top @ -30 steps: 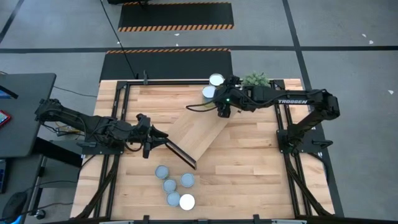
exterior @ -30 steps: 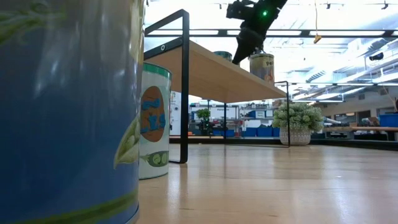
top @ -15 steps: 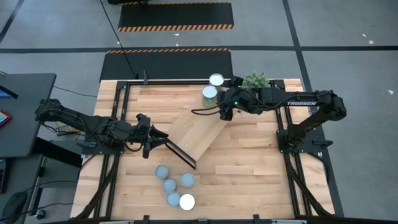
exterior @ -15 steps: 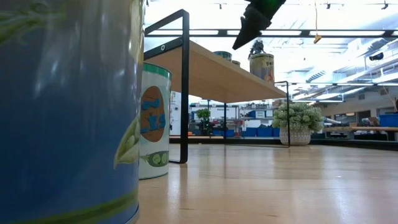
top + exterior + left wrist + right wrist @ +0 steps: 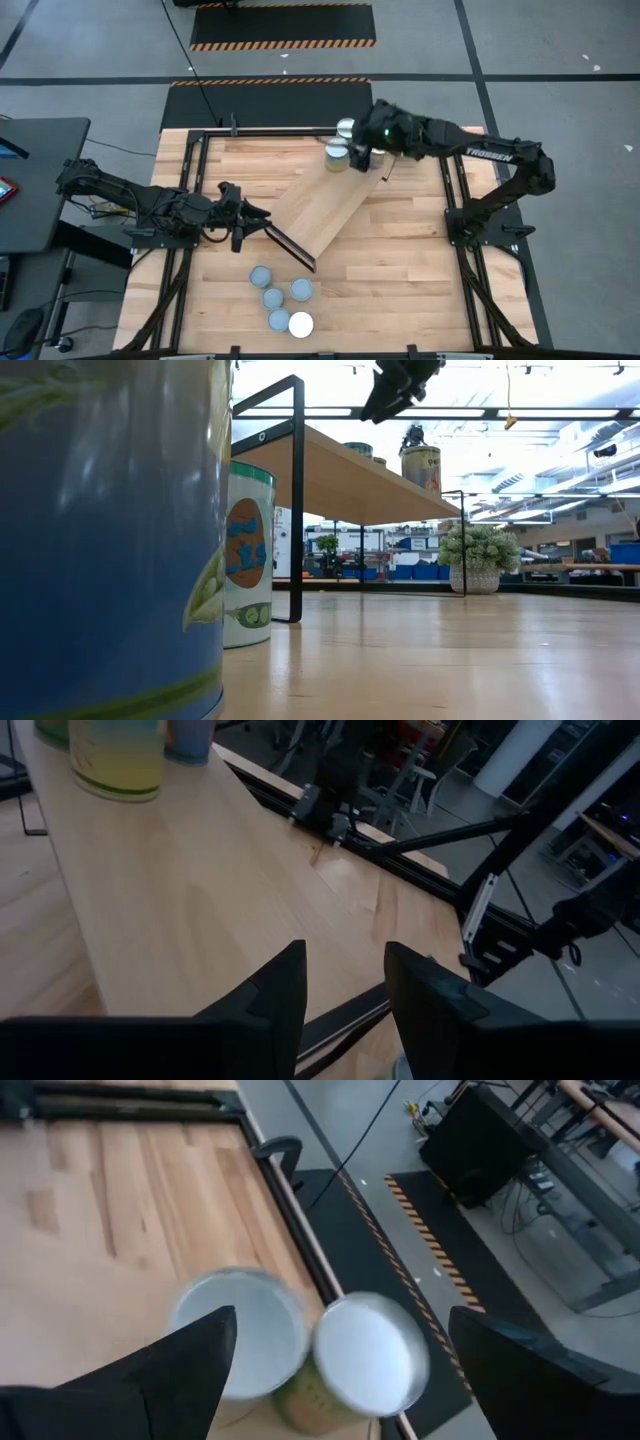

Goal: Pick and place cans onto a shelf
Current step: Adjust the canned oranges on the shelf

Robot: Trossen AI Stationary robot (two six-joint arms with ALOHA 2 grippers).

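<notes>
Since all three placed cans stand free, step: release done, my right gripper (image 5: 362, 152) hovers spread and empty above two cans (image 5: 337, 155) at the shelf (image 5: 320, 210) far end.
Next: reach for the five cans (image 5: 280, 305) at the near table edge.
Left gripper (image 5: 243, 218): closed on the shelf's left end.
Change: my right arm swung farther back over the cans.

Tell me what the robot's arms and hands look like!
Both arms are black, built from chunky jointed pieces. The right arm has white letters along its side and a little green light near its hand. The left hand ends in two flat, dark fingers. Thin black cables run beside the left arm.
</notes>
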